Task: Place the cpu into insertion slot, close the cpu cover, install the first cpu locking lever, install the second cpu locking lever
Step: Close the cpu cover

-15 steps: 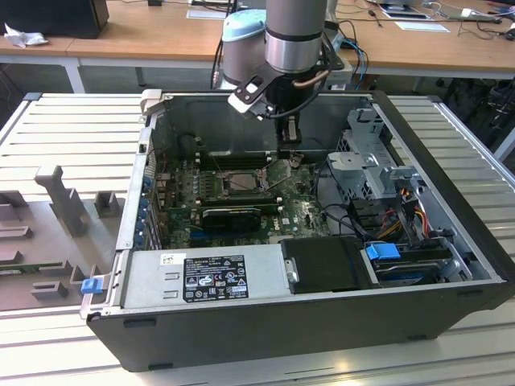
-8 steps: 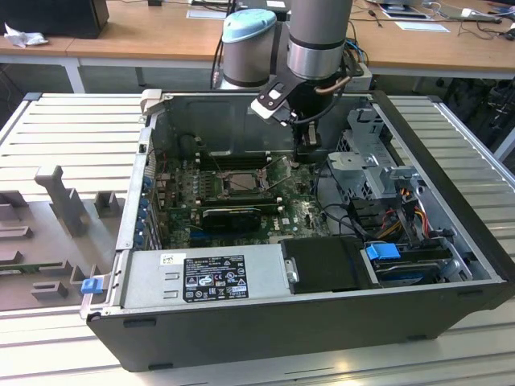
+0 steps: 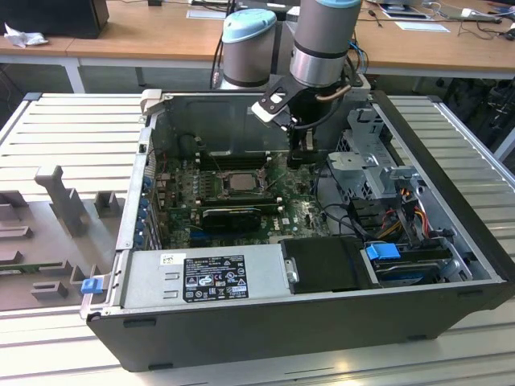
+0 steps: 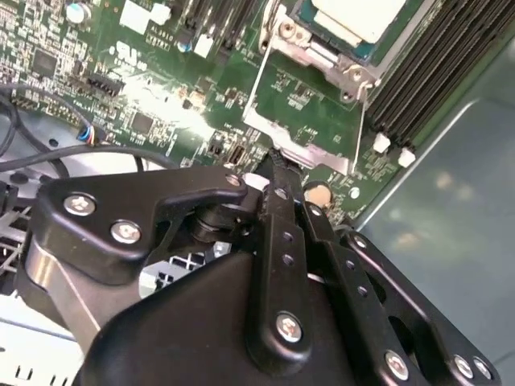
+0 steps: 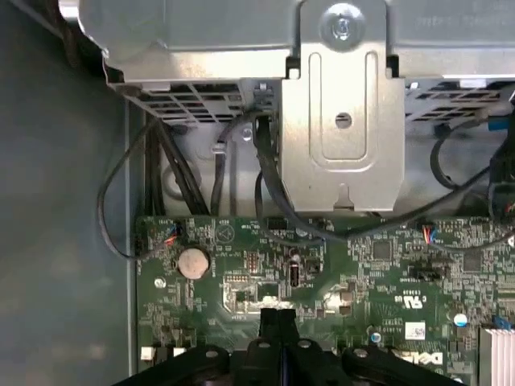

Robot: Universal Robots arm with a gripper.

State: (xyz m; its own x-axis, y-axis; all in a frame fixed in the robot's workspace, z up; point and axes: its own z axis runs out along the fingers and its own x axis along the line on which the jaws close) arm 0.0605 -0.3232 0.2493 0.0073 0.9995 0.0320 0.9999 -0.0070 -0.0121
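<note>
The cpu [image 3: 240, 182], with its silver-grey top up, lies in the socket in the middle of the motherboard; it also appears in the second wrist view [image 4: 354, 14]. The cpu cover [image 4: 310, 153], a thin silvery frame, is swung open from the socket, and green board shows through its window. My gripper [image 3: 298, 159] hangs over the board to the exterior view's right of the socket. Its black fingers are shut together in both wrist views [image 4: 272, 165] [image 5: 278, 315]. The tips sit right at the cover's free edge; I cannot tell if they touch it.
A long black card [image 3: 233, 213] lies in front of the socket, and memory slots [image 4: 434, 64] run beside it. A metal drive cage [image 3: 370, 165] with cables stands at the exterior view's right. The power supply [image 3: 201, 273] fills the case's near side. A coin battery [image 5: 193, 261] sits on the board.
</note>
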